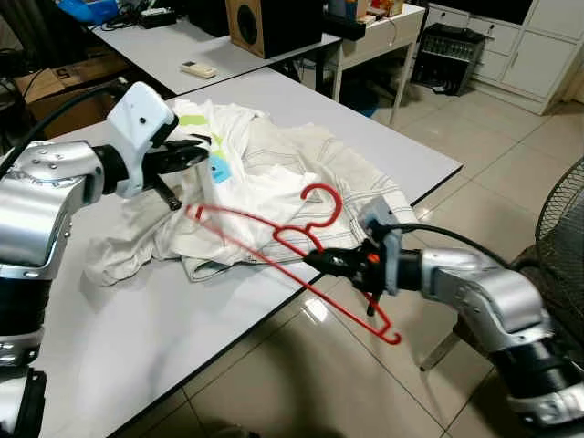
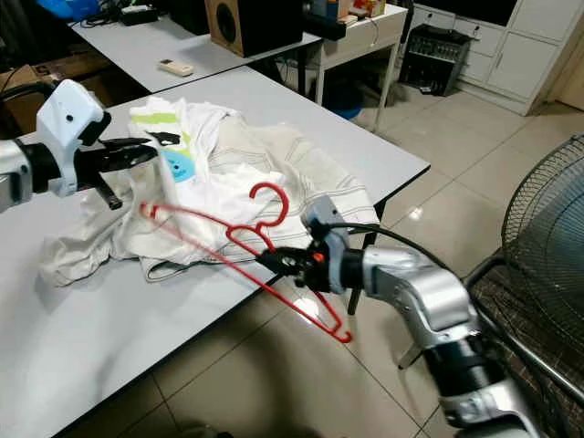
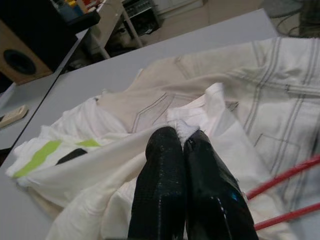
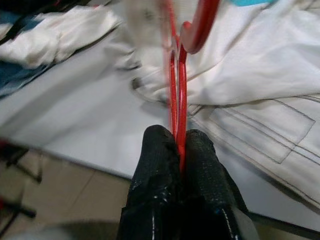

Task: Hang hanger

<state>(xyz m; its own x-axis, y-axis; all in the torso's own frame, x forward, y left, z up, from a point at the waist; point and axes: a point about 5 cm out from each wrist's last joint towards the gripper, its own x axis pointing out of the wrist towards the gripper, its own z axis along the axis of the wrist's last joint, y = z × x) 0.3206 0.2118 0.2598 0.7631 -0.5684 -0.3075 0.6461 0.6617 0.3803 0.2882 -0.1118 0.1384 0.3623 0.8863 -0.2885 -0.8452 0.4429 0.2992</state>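
Note:
A red hanger (image 1: 338,208) hangs over the table's near edge, one end over the heap of clothes and the other out above the floor. My right gripper (image 1: 321,260) is shut on its bars just below the hook; its fingertips (image 4: 160,142) clamp the red wire (image 4: 178,80). A white shirt (image 1: 239,178) with green and blue print lies crumpled on the grey table (image 1: 137,338), over a cream striped garment (image 1: 351,173). My left gripper (image 1: 196,151) is at the shirt's upper left, shut on a fold of the white cloth (image 3: 184,131).
The table's corner (image 1: 456,166) points right, with tiled floor (image 1: 301,374) beyond the near edge. A fan grille (image 1: 564,228) stands at the far right. A second table behind carries a remote (image 1: 198,68) and a speaker (image 1: 255,23). A cardboard box (image 1: 64,87) sits at the left.

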